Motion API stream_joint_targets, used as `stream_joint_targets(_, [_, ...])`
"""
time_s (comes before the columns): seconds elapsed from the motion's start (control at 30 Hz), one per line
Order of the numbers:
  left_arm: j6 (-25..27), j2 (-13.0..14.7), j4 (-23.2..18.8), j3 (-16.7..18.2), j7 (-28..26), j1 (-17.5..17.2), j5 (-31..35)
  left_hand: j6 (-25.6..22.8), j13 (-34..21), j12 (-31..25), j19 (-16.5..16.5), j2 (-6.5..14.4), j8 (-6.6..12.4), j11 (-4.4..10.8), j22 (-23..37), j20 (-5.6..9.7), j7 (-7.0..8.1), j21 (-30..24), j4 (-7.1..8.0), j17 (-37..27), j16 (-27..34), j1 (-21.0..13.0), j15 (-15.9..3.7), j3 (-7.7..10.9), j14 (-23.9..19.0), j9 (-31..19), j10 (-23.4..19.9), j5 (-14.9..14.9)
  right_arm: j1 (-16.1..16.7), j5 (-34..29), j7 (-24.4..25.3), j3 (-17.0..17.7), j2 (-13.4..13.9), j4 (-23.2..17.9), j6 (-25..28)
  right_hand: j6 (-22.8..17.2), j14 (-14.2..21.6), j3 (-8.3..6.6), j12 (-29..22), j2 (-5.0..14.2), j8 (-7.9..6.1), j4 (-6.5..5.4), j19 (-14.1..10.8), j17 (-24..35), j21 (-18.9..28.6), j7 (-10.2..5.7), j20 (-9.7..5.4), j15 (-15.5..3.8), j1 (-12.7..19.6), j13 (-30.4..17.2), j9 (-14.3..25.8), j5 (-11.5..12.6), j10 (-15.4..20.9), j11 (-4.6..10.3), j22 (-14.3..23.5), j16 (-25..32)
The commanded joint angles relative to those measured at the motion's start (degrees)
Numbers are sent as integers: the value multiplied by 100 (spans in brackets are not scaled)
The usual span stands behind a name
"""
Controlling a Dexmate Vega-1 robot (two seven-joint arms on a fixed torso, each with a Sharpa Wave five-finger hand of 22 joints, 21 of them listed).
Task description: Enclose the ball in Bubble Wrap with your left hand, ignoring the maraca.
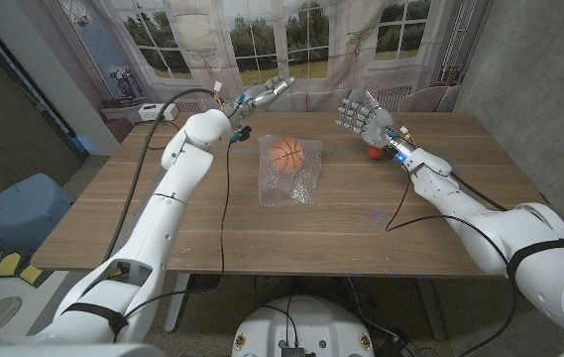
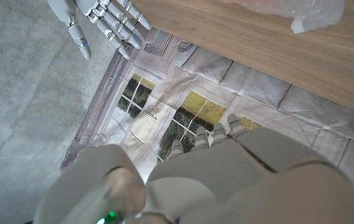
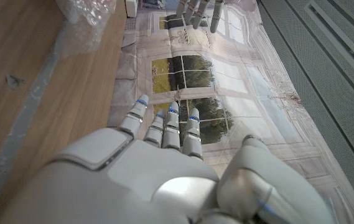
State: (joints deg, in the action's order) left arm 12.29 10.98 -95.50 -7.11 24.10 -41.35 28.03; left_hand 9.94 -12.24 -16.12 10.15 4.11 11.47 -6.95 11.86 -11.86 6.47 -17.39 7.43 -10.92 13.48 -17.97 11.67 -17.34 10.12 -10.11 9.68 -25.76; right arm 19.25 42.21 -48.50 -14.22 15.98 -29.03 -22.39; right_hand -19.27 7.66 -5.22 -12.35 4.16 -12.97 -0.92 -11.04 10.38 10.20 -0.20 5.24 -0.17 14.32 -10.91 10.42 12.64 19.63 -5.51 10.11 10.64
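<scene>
Though wrapped, one ball point(image 1: 286, 154), one maraca point(image 1: 374, 152).

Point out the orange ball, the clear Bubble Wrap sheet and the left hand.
Orange ball point(image 1: 286, 154), head view: middle of its top surface.
Clear Bubble Wrap sheet point(image 1: 291, 190), head view: bare near part, in front of the ball.
Left hand point(image 1: 265, 93), head view: its middle, raised beyond the table's far edge.
</scene>
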Motion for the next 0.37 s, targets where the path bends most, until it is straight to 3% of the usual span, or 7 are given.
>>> stream_joint_targets(0.03, [-712,-653,119,1049,864,-431,-1830,-80,14,-63,165,59,56,27,6,-31,62,-48,24,2,45,24,-18,-26,-88,-10,74,77,1291,-621,1985,168,66,-2212,-894,-402,106,-10,-135,3,-49,86,229,0,21,64,-169,-145,54,-8,-3,26,477,32,-5,57])
stream_joint_targets(0.07, [-678,-681,96,1102,930,-461,-1847,-85,15,-64,161,59,56,25,6,-31,59,-49,24,2,44,25,-16,-27,-91,-10,69,78,1348,-697,2148,160,112,-2319,-917,-536,168,-10,-147,4,-64,96,278,-3,29,86,-201,-169,52,-6,-4,31,585,-44,-8,72])
stream_joint_targets(0.2, [-575,-823,90,1301,1077,-557,-1875,-108,20,-66,133,61,55,32,5,-32,60,-55,24,4,41,28,1,-31,-114,-8,46,92,1574,-898,2854,188,151,-2651,-990,-657,202,-12,-149,8,-67,108,345,-5,24,147,-235,-159,53,-4,-5,38,678,-52,-10,72])
stream_joint_targets(0.37, [-421,-998,185,1519,1257,-579,-1926,-98,26,-58,113,68,37,41,3,-35,58,-56,26,6,31,32,-3,-32,-126,-6,42,107,1577,-770,2797,192,-23,-2408,-1303,-761,176,-27,-135,30,-54,127,333,-8,58,206,-277,-236,67,-2,-5,50,752,-33,-13,51])
